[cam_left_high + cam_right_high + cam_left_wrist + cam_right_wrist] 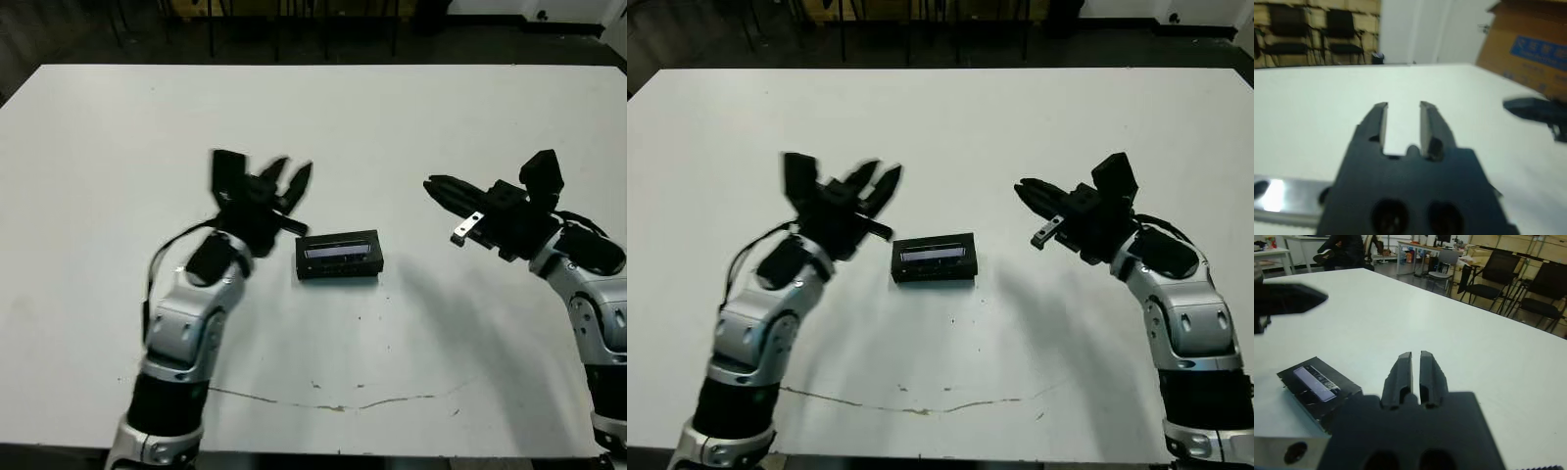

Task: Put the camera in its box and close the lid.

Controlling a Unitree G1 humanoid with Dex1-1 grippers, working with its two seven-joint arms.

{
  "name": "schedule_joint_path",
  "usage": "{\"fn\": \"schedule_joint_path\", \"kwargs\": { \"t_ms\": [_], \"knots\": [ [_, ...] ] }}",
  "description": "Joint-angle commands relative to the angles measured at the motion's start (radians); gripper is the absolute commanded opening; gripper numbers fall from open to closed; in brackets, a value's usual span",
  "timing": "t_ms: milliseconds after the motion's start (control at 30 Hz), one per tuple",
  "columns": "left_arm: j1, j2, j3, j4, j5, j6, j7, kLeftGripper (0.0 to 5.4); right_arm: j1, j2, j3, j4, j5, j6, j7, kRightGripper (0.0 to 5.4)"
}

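While lid point(339, 251) is lying shut atop box at frame centre, long axis running left-right, left gripper point(290, 183) is hovering nearer, fingers parted, empty; right gripper point(443, 188) is waiting farther off, fingers pressed together, empty.

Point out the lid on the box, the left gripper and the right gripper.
lid point(340, 252): left eye view, on its shiny strip.
left gripper point(1403, 122): left wrist view, midway between its fingertips.
right gripper point(1416, 355): right wrist view, between its fingertips.

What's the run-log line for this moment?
box: lid on, mid-table | camera: not visible | left pincer: open, empty, raised | right pincer: shut, empty, raised
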Motion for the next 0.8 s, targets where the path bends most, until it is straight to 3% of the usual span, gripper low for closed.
{"fn": "schedule_joint_path", "kwargs": {
  "t_ms": [33, 267, 467, 800],
  "knots": [
    [0.000, -0.026, -0.041, 0.064, 0.029, 0.061, 0.037, 0.22, 0.023, -0.003, -0.010, 0.010, -0.007, -0.008, -0.007, 0.00],
    [0.079, -0.077, -0.126, 0.180, 0.026, 0.056, 0.032, 0.01, 0.038, 0.008, -0.025, 0.018, -0.002, -0.035, -0.013, 0.00],
    [0.103, -0.037, -0.237, 0.300, 0.089, 0.049, -0.004, 0.01, 0.046, 0.014, -0.021, 0.003, -0.005, -0.031, -0.029, 0.00],
    [0.111, 0.024, -0.240, 0.396, 0.128, -0.018, -0.088, 0.01, 0.068, 0.028, -0.012, -0.024, -0.008, -0.024, -0.055, 0.00]
  ]
}}
